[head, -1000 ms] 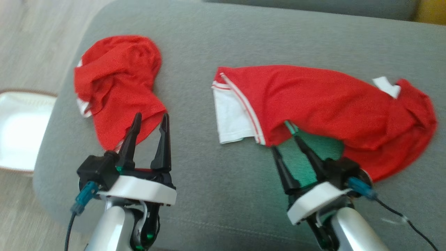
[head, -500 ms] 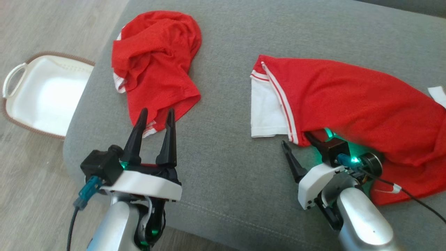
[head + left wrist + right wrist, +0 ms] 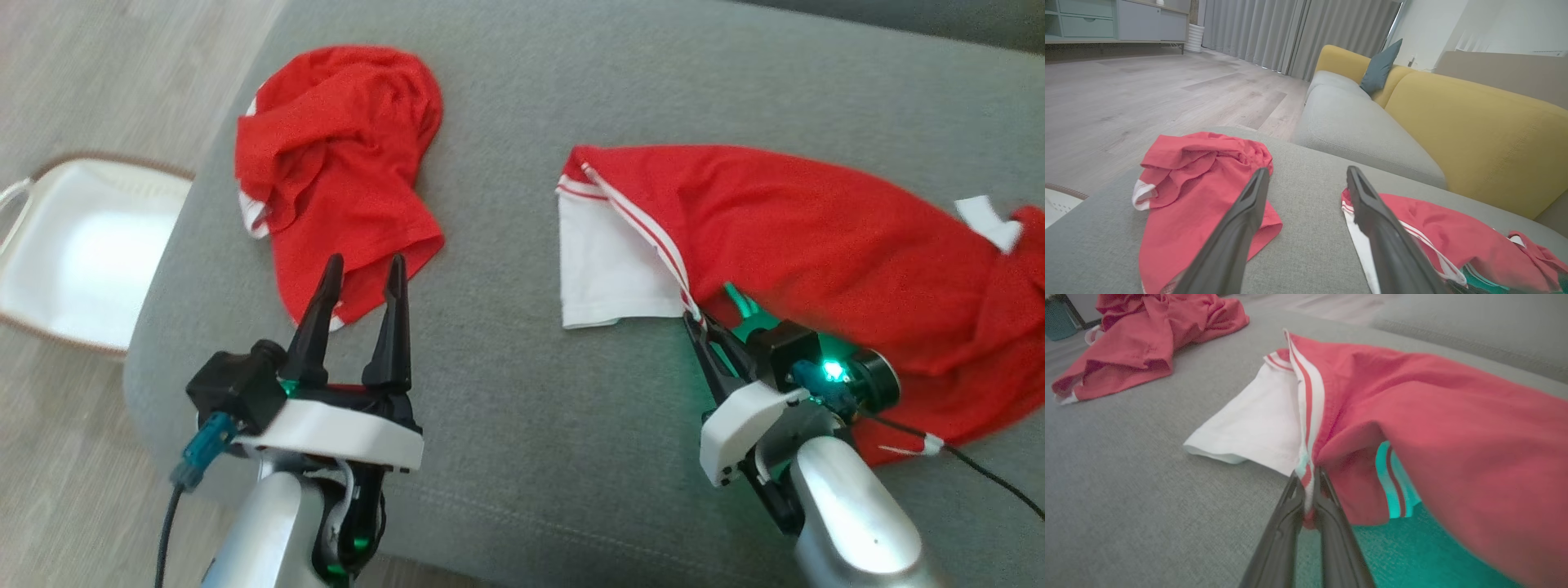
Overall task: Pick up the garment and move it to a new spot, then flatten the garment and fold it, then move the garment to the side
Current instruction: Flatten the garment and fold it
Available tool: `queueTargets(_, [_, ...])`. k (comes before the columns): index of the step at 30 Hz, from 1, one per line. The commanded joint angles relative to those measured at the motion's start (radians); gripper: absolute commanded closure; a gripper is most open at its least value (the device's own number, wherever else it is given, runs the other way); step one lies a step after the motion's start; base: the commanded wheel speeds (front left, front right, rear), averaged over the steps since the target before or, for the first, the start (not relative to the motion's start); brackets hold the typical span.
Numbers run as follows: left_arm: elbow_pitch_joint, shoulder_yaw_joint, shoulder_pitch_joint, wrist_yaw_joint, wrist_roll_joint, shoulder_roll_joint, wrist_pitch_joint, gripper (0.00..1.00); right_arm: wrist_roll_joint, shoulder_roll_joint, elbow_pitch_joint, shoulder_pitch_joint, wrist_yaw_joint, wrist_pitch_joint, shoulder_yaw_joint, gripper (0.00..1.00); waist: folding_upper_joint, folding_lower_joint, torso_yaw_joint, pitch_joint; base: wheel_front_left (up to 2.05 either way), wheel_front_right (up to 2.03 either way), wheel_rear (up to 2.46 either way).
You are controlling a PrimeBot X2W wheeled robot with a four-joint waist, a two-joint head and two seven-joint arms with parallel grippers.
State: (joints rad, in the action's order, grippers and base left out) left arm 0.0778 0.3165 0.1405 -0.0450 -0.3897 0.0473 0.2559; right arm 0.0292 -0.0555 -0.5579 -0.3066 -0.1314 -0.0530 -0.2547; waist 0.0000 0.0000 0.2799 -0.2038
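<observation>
Cloth now pinched: red jersey (image 3: 816,237) caught at its near edge, right gripper (image 3: 1307,479) no longer spread as half a second ago, both fingers pressed together on the red-and-white striped seam (image 3: 1306,396) beside the white sleeve (image 3: 608,269). Left gripper (image 3: 366,263) unchanged, fingers wide apart, holding nothing, hanging over the near tip of a crumpled red shirt (image 3: 343,180). Whole head picture shifted a little between frames: camera motion, not cloth motion.

Stretched long across the right half of the grey cushion (image 3: 506,425), mostly red and rumpled, white sleeve flat at the left end, a white tab (image 3: 984,222) toward the far right, near hem arched up beside the pinch. Well apart from the crumpled shirt on the left.

From the right wrist: teal-green glow (image 3: 1412,555) on the cushion under the raised hem. From the left wrist: yellow sofa (image 3: 1474,122) with a teal pillow (image 3: 1380,67), grey curtains (image 3: 1290,32), wood floor (image 3: 1126,90) beyond. From the head: white basket (image 3: 82,253) on the floor at far left.
</observation>
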Motion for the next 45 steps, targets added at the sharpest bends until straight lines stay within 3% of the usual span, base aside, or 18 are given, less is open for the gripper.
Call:
queueTargets(1, [-0.027,-0.033,0.028,-0.004,0.010,0.003,0.006,0.00,-0.007,0.005,0.060,0.007,0.001,-0.025,-0.031,1.00,0.0000,0.0000,-0.032,0.034,0.00,0.00,0.00])
queueTargets(9, [-0.036,-0.043,0.001,-0.011,0.015,0.003,0.006,0.00,-0.016,0.005,0.275,0.055,0.001,-0.041,-0.044,1.00,0.0000,0.0000,-0.102,0.101,0.00,0.00,0.00])
queueTargets(14, [-0.047,-0.036,-0.010,-0.016,0.010,0.003,0.006,0.00,0.002,0.005,0.470,0.050,0.001,0.015,-0.046,1.00,0.0000,0.0000,-0.120,0.117,0.00,0.00,0.00])
queueTargets(19, [-0.065,-0.017,0.014,-0.016,0.000,0.003,0.006,0.00,0.087,0.004,0.599,-0.071,0.001,0.115,-0.044,1.00,0.0000,0.0000,-0.096,0.073,0.00,0.00,0.00])
queueTargets(21, [-0.072,-0.011,0.030,-0.014,-0.008,0.003,0.006,0.00,0.114,-0.041,0.603,-0.170,0.001,0.156,-0.044,1.00,0.0000,0.0000,-0.077,0.041,0.00,0.00,0.00])
queueTargets(26, [-0.073,0.012,0.074,-0.011,-0.036,0.003,0.006,0.00,0.053,-0.223,0.469,-0.452,0.001,0.221,-0.109,1.00,0.0000,0.0000,-0.008,-0.038,0.00,0.00,0.00])
queueTargets(31, [-0.069,0.035,0.103,-0.010,-0.065,0.003,0.006,0.00,-0.026,-0.419,0.230,-0.727,0.001,0.204,-0.279,1.00,0.0000,0.0000,0.069,-0.102,0.00,0.00,0.00])
queueTargets(34, [-0.068,0.044,0.119,-0.009,-0.079,0.003,0.006,0.00,-0.054,-0.482,0.062,-0.874,0.001,0.171,-0.366,1.00,0.0000,0.0000,0.110,-0.133,0.00,0.00,0.00])
queueTargets(37, [-0.068,0.049,0.129,-0.012,-0.094,0.003,0.006,0.00,-0.056,-0.497,-0.103,-0.995,0.001,0.127,-0.425,1.00,0.0000,0.0000,0.139,-0.152,0.00,0.00,0.00])
queueTargets(38, [-0.067,0.049,0.131,-0.013,-0.097,0.003,0.006,0.00,-0.048,-0.495,-0.156,-1.026,0.001,0.119,-0.445,0.01,0.0000,0.0000,0.145,-0.155,0.00,0.00,0.00])
queueTargets(45, [-0.066,0.032,0.132,-0.022,-0.096,0.003,0.006,0.00,-0.093,-0.415,-0.389,-1.126,0.001,0.053,-0.508,0.00,0.0000,0.0000,0.128,-0.150,0.00,0.00,0.00])
